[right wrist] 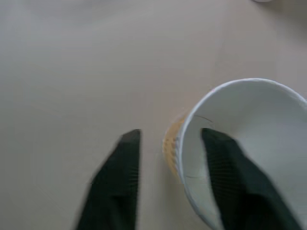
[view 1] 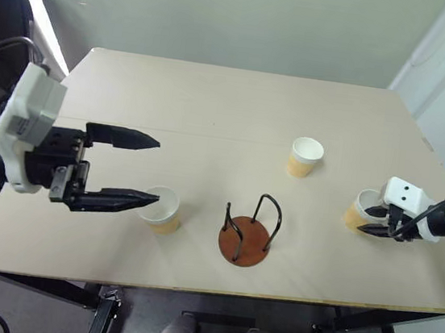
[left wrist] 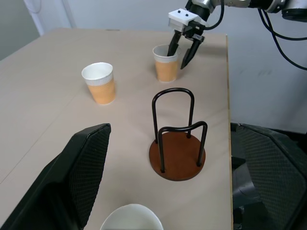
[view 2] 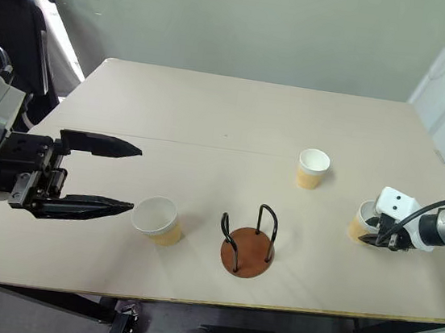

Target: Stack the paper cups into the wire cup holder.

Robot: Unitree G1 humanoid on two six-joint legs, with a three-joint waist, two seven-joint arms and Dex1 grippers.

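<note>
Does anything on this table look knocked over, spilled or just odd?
Nothing is spilled or tipped. All three paper cups stand upright. The one oddity: the right gripper straddles the rim of the far-right cup, one finger inside and one outside. The wire holder stands upright with no cup in it.

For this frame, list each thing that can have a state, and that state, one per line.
Cup by the right gripper: upright on the table, mouth up, one finger inside its rim and one outside.
Far cup: upright, standing free.
Near cup: upright, free, beside the left gripper's lower finger.
Wire cup holder: upright, no cup in it.
Left gripper: open, holding nothing.
Right gripper: fingers astride the cup wall, not yet clamped.
</note>
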